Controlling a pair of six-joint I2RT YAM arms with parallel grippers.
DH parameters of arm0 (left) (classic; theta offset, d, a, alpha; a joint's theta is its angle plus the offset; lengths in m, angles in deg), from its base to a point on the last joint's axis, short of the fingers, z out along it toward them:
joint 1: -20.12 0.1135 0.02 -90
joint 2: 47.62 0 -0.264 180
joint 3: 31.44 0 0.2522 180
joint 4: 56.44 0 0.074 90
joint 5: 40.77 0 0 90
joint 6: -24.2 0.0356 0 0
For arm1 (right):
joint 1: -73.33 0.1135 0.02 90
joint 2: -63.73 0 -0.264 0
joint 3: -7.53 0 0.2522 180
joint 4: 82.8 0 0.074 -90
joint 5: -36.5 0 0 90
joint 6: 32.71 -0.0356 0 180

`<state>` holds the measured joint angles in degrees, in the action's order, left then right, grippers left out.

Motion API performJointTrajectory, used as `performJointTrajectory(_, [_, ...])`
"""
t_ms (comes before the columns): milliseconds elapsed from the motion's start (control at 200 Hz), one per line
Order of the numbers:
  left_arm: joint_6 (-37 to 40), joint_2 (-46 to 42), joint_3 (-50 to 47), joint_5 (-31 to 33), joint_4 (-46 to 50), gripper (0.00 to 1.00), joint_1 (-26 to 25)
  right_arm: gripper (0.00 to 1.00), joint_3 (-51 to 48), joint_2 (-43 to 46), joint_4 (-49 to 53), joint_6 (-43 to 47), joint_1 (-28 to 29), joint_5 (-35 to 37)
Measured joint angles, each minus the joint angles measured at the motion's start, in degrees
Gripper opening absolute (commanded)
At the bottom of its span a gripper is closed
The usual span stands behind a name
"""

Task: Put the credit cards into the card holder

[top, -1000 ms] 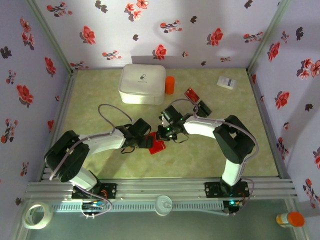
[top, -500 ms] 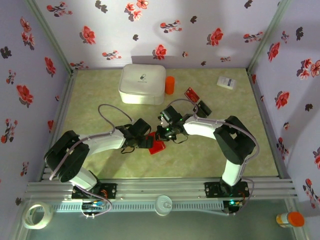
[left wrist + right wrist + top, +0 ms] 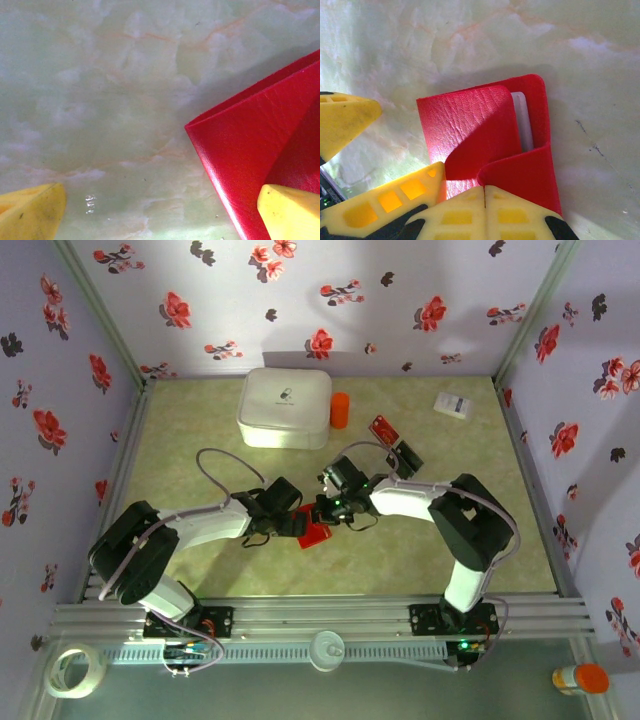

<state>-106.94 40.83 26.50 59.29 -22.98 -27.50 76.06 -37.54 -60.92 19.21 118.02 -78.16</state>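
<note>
Your right gripper (image 3: 485,200) has its 2 fingers pressed together on a flap of the 1 card holder (image 3: 470,125), mid-table. Your left gripper (image 3: 160,212) is spread across the holder's corner. Farther back lie 2 cards: 1 red card (image 3: 383,428) and 1 black card (image 3: 405,455).

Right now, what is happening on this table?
The right end effector is shut on an edge of the red wallet, holding it partly open on the table. The left end effector is open, one finger over the wallet. A red card and a black card lie farther back, not yet inside.
</note>
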Motion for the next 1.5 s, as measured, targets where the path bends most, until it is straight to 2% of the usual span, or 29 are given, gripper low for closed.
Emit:
performJointTrajectory(470, [0.0,0.0,0.0,0.0,-0.1,1.00,0.0,0.00,-3.5,1.5,-4.2,0.0,0.0,0.2])
performJointTrajectory(1500, [0.0,0.0,-0.2,0.0,-0.6,1.00,-0.1,0.00,-3.2,1.3,-4.0,-1.2,1.9,3.7])
